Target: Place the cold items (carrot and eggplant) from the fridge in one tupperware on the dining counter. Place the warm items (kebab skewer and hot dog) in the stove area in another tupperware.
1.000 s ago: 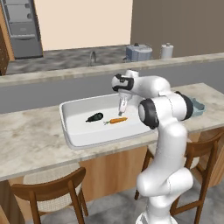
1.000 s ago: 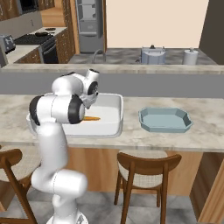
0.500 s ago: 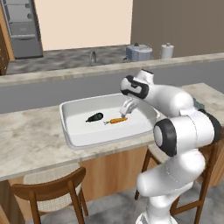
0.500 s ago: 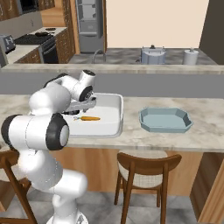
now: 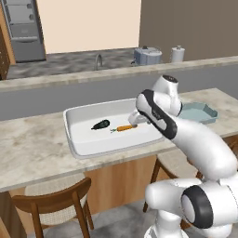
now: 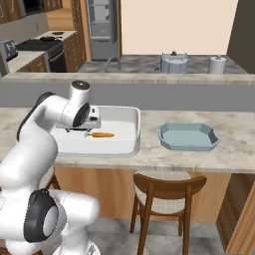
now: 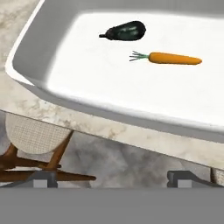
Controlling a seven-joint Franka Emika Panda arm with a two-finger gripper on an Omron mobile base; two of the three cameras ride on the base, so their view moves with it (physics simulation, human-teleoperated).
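Note:
A dark eggplant (image 5: 101, 124) (image 7: 124, 30) and an orange carrot (image 5: 124, 128) (image 6: 102, 134) (image 7: 175, 58) lie side by side, apart, on the floor of a white tupperware (image 5: 70, 132) (image 6: 134, 130) (image 7: 26, 78) on the dining counter. My gripper (image 5: 137, 119) (image 6: 79, 130) (image 7: 113, 178) hangs over the tupperware's near rim, open, with nothing between its widely spread fingertips (image 7: 43, 178). It sits just right of the carrot in the left base view. A second, blue tupperware (image 5: 199, 113) (image 6: 188, 137) stands empty further right. The kebab skewer and hot dog are out of view.
Wooden chairs (image 5: 56, 202) (image 6: 167, 191) (image 7: 30, 144) stand under the counter's front edge. Behind the raised ledge runs a back counter with a sink tap (image 6: 112, 62), a pot (image 6: 173, 63) and a stove (image 6: 47, 46). A fridge (image 5: 25, 30) stands at the back.
The hand has drawn back from above the carrot toward the tupperware's near rim and tilted, as the arm swung low. The jaws stayed open; eggplant and carrot have not moved.

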